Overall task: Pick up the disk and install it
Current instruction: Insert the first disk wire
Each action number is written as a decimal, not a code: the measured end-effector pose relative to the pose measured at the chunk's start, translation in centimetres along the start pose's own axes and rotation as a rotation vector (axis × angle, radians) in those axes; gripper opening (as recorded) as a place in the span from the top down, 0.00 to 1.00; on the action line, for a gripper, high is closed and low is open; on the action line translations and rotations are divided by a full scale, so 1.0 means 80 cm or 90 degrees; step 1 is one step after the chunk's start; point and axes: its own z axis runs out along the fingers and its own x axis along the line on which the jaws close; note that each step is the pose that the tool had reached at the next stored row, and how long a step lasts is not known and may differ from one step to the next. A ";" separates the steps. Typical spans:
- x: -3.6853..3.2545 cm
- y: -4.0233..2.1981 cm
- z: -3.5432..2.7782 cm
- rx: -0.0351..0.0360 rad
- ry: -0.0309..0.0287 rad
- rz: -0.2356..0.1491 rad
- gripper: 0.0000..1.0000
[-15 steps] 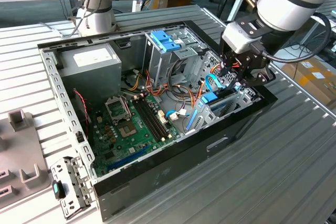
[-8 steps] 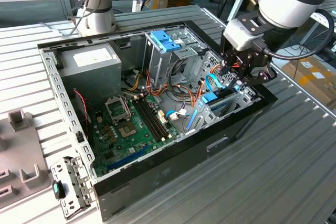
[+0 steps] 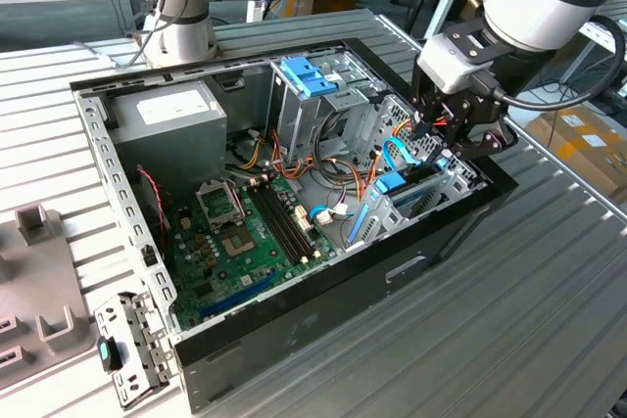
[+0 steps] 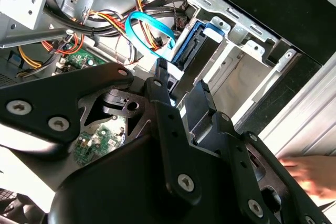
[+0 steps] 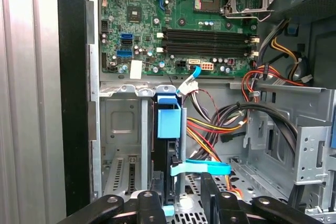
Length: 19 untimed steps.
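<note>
1. The fingers are spread, one on each side of the disk. On one side a gap shows between finger and disk, so I judge the grasp as released and not clamping.
2. The disk stands on its edge in the metal bay just beside the motherboard, with its narrow side toward the board.
3. The gripper hangs over that bay in the exterior view, at the end of the case that is away from the motherboard.
4. Progress, as I judge it: the picking up is done, and the disk already sits between the bay walls. Whether it is pushed fully home, I cannot tell. No cable is seen plugged into it.
5. Materials: the disk has a flat grey metal face and a dark body, framed by a light-blue plastic rail with a smooth, square end.
6. The bay is thin grey sheet metal, folded, with punched slots.
7. A flat light-blue cable curves near the disk.
8. The fingers are matte black with round screw heads.
</note>
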 end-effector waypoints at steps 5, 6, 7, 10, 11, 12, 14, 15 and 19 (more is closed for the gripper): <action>-0.0003 -0.0002 -0.0017 0.0000 -0.0001 0.000 0.58; -0.0003 -0.0002 -0.0018 0.0000 -0.0001 0.000 0.58; -0.0003 -0.0002 -0.0018 0.0000 0.0000 0.000 0.58; -0.0006 -0.0004 -0.0036 0.0000 -0.0001 0.000 0.58; -0.0006 -0.0003 -0.0037 0.0000 -0.0001 0.000 0.58; -0.0006 -0.0004 -0.0039 0.0000 0.0000 0.000 0.58; -0.0006 -0.0004 -0.0044 0.0000 0.0000 0.000 0.58; -0.0007 -0.0005 -0.0049 0.0000 -0.0001 0.000 0.58; -0.0009 -0.0006 -0.0063 0.0000 -0.0001 0.000 0.58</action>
